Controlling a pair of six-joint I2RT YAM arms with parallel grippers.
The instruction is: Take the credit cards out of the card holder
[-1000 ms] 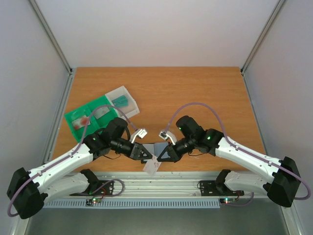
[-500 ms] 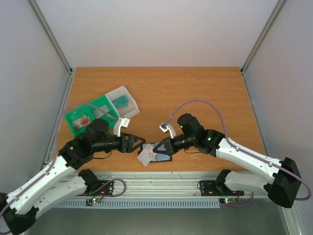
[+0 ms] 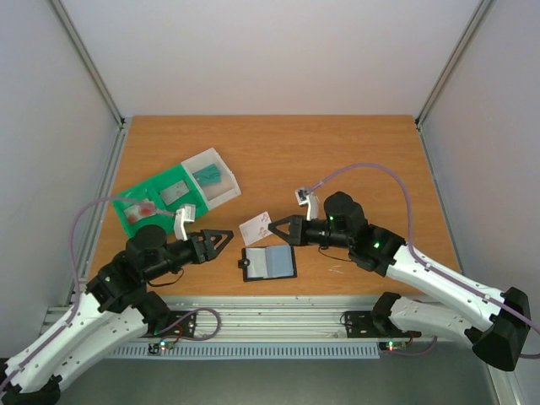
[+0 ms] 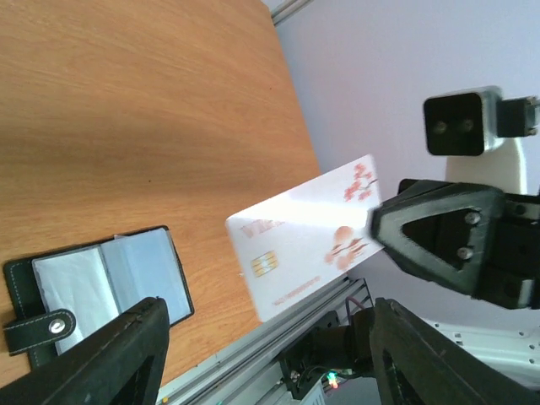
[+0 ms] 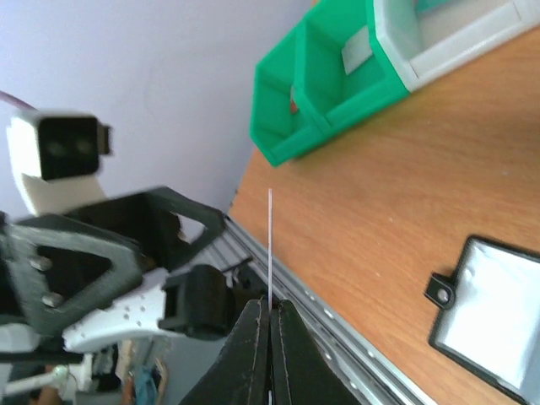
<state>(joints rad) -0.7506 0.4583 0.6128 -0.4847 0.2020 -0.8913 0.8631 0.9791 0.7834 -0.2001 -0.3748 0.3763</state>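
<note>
One credit card (image 3: 256,227) is pinched aloft by the right gripper (image 3: 272,228) — left gripper (image 3: 224,240) is spread empty; handover to the left gripper is called for next.

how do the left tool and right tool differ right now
The left tool stands open and empty; the right tool is shut on a white card with a red blossom print. The left tool sits nearer the green tray; the right tool holds its card clear of the open card holder. Both are black, triangular and face each other.
</note>
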